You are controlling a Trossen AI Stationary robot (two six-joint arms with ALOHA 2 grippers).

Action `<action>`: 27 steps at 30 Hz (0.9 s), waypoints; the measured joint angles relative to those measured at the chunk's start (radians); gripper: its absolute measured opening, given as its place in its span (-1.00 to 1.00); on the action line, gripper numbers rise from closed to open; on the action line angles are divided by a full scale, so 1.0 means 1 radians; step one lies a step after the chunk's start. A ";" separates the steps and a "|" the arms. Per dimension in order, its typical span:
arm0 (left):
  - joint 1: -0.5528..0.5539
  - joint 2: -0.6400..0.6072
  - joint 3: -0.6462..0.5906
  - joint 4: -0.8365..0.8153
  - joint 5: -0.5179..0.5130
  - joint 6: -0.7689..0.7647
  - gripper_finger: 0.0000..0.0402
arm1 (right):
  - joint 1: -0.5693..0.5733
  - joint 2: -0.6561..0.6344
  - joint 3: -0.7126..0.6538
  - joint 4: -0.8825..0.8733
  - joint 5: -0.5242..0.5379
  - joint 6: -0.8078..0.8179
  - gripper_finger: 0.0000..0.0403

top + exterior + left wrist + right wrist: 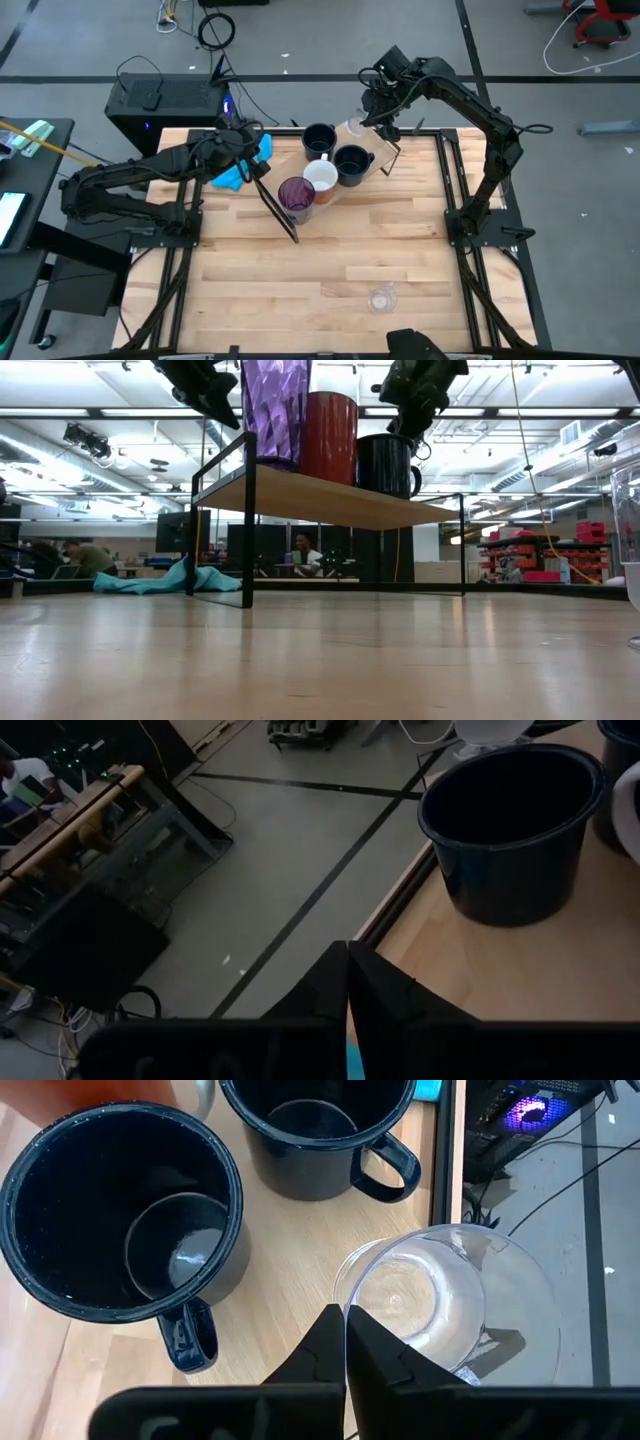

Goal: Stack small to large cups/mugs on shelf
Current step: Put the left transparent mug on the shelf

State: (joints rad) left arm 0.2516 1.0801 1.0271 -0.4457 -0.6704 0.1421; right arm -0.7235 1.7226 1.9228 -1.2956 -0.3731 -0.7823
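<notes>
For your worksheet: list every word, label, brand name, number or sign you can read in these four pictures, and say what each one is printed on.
No readable text in any view.
The purple tumbler, the white mug and the two dark mugs are plain.
The shelf carries no label.
The black box on the floor shows only a small blue light, no legible marking.
Signs in the room behind the table are too small to read.

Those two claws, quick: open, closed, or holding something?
Left gripper: closed, empty, beside a dark navy mug.
Right gripper: closed, holding nothing, above a clear cup on the shelf.
</notes>
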 joint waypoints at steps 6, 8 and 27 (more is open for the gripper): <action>0.000 0.000 0.000 0.001 0.000 0.008 -0.95 | 0.006 0.000 -0.016 -0.008 -0.003 0.005 -0.97; 0.000 0.000 0.000 0.001 0.000 0.011 -0.93 | 0.007 0.000 -0.039 -0.006 -0.003 0.005 -0.97; 0.000 0.000 0.000 0.008 0.000 0.024 -0.92 | 0.020 0.002 -0.152 0.102 0.007 0.017 -0.87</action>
State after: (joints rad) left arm 0.2515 1.0801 1.0271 -0.4377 -0.6708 0.1661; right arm -0.7036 1.7241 1.7713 -1.1932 -0.3661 -0.7652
